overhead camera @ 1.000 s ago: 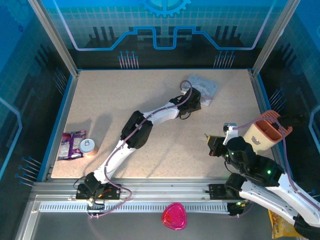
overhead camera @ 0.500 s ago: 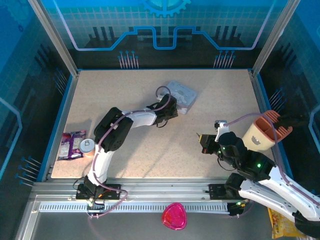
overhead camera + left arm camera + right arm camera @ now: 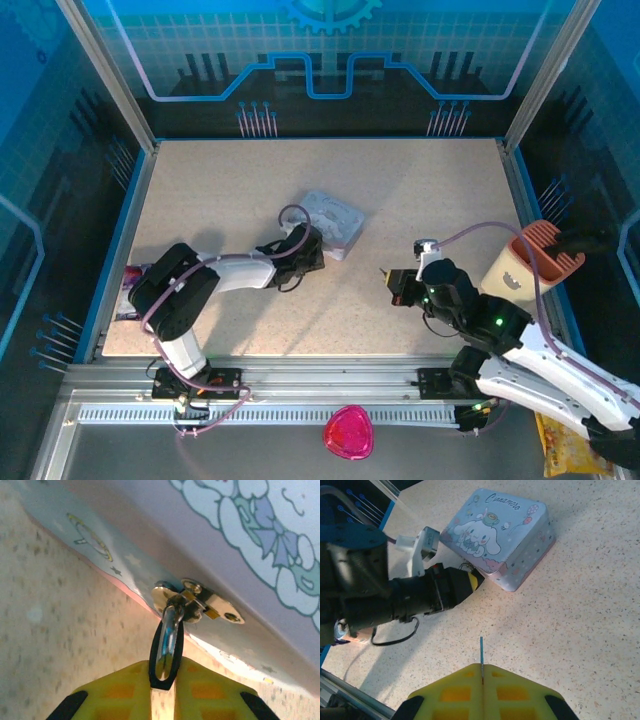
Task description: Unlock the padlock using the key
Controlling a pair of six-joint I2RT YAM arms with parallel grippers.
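The pale blue cartoon tin (image 3: 331, 221) lies mid-table, and its brass hasp (image 3: 200, 602) shows near the middle of the left wrist view. From the hasp hangs the padlock (image 3: 167, 647), dark-edged with a shiny face. My left gripper (image 3: 163, 672) is shut on the padlock's lower end and sits against the tin's near left side (image 3: 316, 246). The right gripper (image 3: 482, 669) is shut on the key (image 3: 481, 652), whose thin blade sticks out edge-on toward the tin (image 3: 497, 535). It hovers to the right of the tin (image 3: 392, 281), apart from it.
A peach cup (image 3: 527, 262) stands at the table's right edge. A purple packet (image 3: 129, 273) peeks out beside the left arm's elbow at the left edge. A pink object (image 3: 348, 432) lies below the front rail. Bare tabletop (image 3: 420, 180) lies beyond the tin.
The left arm has folded back, dragging the tin by the padlock leftward and nearer. The right gripper has moved left and away from its base with the key.
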